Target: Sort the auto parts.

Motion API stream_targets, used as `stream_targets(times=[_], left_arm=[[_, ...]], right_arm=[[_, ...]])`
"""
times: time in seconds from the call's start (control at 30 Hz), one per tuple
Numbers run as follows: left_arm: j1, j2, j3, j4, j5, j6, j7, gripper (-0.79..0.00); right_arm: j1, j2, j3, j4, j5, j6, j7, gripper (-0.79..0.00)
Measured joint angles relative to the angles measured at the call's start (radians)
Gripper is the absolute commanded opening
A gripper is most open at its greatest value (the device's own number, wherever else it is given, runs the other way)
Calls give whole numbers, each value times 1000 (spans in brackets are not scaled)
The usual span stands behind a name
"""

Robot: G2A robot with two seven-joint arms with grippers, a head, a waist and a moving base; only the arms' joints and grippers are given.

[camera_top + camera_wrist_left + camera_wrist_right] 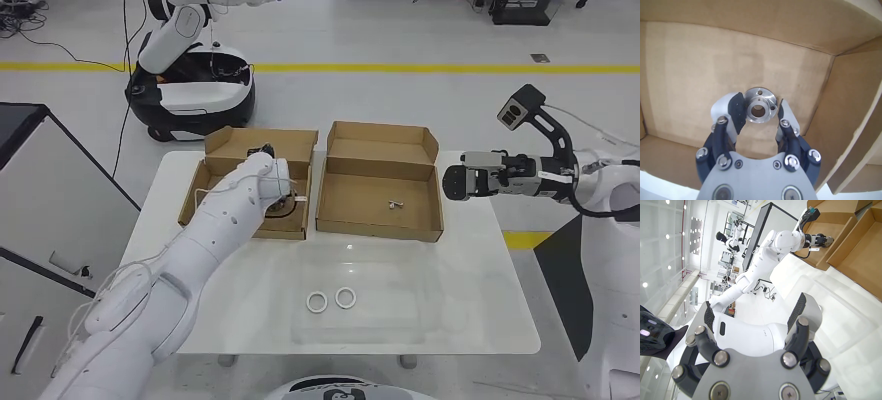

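You get bright, even light from overhead, rows of ceiling lamps [667,236] glaring white in your right wrist view, a soft sheen on the white table [480,300], sharp highlights on the metal flange [768,98], box [696,66] walls bowed by lens distortion toward the edges.

Nothing in print is legible: no word, number or sign. A small grey printed mark [764,331] sits on the white rounded plastic casing [745,332] just beyond the right pincer [755,299], too small to make out. A small white tag [814,249] with dark print sits just behind the left pincer [829,240]; its characters are also too small to read.
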Motion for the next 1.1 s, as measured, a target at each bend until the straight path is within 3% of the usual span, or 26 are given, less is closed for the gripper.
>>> stream_targets(times=[0.27,0.47,0.67,0.83,1.1], left_arm=[[4,11,-37,-37,25,10,-15,0],[26,42,-94,-134,74,23,-43,0],[86,90,-173,-319,151,5,-117,0],[168,130,-244,-507,188,-66,-220,0],[171,131,-247,-512,190,-69,-222,0]], right_arm=[[0,0,0,0,0,0,0,0],[0,0,0,0,0,0,0,0],[0,0,0,0,0,0,0,0],[0,0,0,0,0,0,0,0],[0,0,0,0,0,0,0,0]])
